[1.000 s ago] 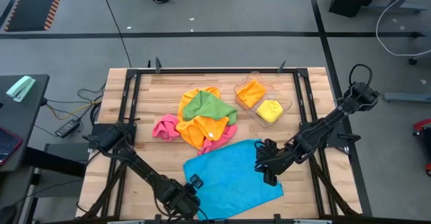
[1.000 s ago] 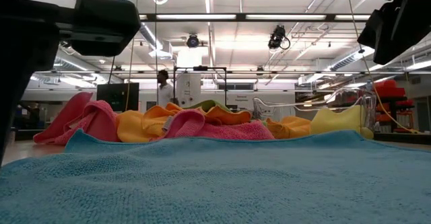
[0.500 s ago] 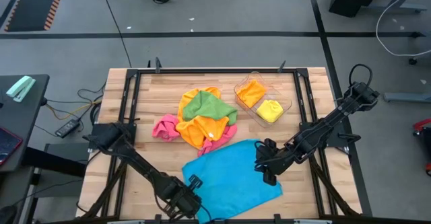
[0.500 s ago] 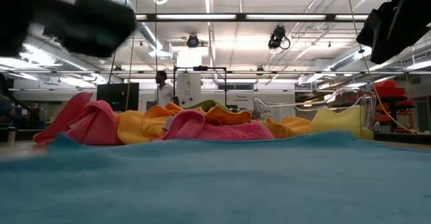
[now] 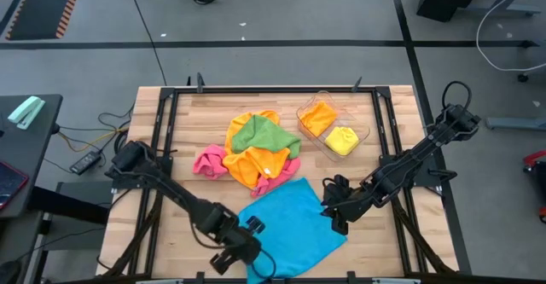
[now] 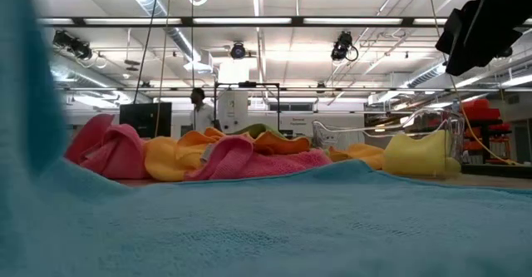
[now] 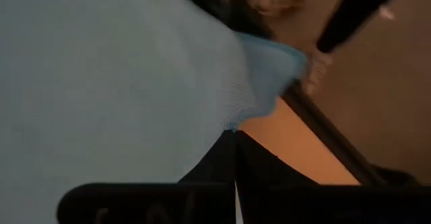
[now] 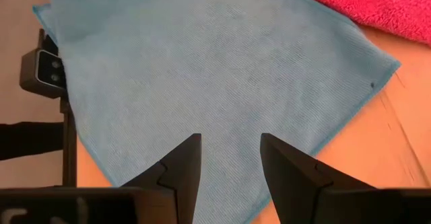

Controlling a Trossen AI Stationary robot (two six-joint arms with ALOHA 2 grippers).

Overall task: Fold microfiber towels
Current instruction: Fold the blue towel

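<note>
A blue microfiber towel [image 5: 294, 216] lies on the near middle of the wooden table. Its near left part is raised, which shows as a blue wall [image 6: 29, 86] in the low view. My left gripper [image 5: 253, 235] is shut on that part. My right gripper [image 8: 229, 158] stands open just over the towel's right part [image 5: 334, 211]; I cannot see it touching the cloth. Behind the blue towel, pink [image 5: 208, 161], orange [image 5: 256, 166] and green [image 5: 264, 135] towels lie crumpled in a pile. My left gripper pinches the blue towel between its two shut fingers at the edge by its near left corner [image 7: 230, 122]. The fingers slant down from the table's near left. The held part is lifted off the table, and the far and right parts lie flat on it.
A clear plastic tray [image 5: 363, 133] at the far right holds a folded orange towel [image 5: 317, 116] and a yellow one [image 5: 341, 139]. A black frame [image 5: 256, 89] runs round the tabletop. Bare wood shows at the left [image 5: 183, 130] and far right [image 5: 388, 139].
My left gripper has shut on the blue towel's near left corner, then risen and gone toward the table's middle, rolling a little. That corner has come up off the table and the towel's near side has drawn in; its far right corner has shifted left.
</note>
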